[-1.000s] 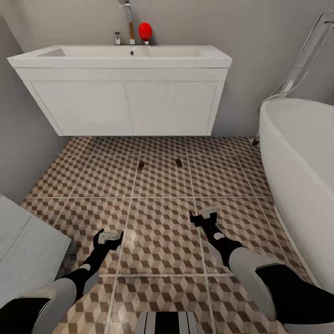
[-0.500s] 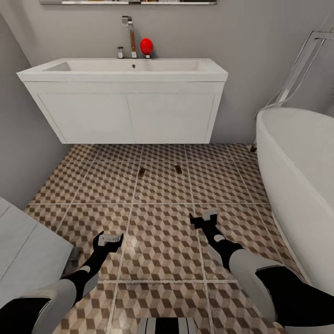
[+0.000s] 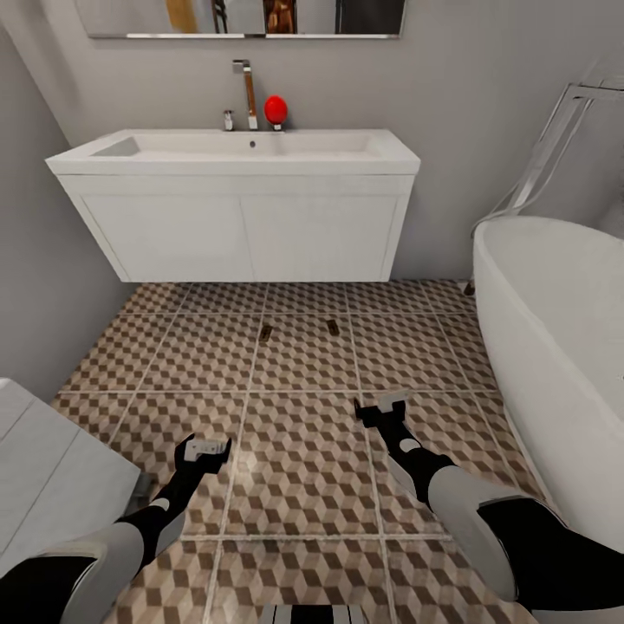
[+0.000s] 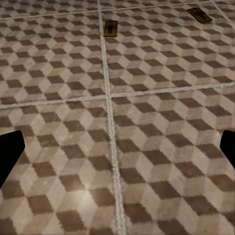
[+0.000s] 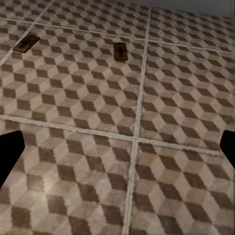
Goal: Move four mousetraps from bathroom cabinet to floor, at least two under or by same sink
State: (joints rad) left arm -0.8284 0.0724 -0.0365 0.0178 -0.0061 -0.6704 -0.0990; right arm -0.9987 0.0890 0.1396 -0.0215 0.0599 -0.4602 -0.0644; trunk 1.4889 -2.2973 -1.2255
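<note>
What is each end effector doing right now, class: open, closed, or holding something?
Left end effector: open, holding nothing, above the bathroom floor.
Right end effector: open, holding nothing.

A: The two mousetraps [image 3: 266, 333] on the floor [image 3: 303, 451], mid-frame in the head view, are too small to show wire or spot.

B: The tub [image 3: 555, 347] is cut off at the right edge, the mirror [image 3: 243, 17] at the top.

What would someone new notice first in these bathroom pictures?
Probably the small round red object beside the chrome faucet on the wide white wall-hung sink. Next, two tiny tan wooden mousetraps lying apart on the brown cube-patterned tile floor before it.
</note>
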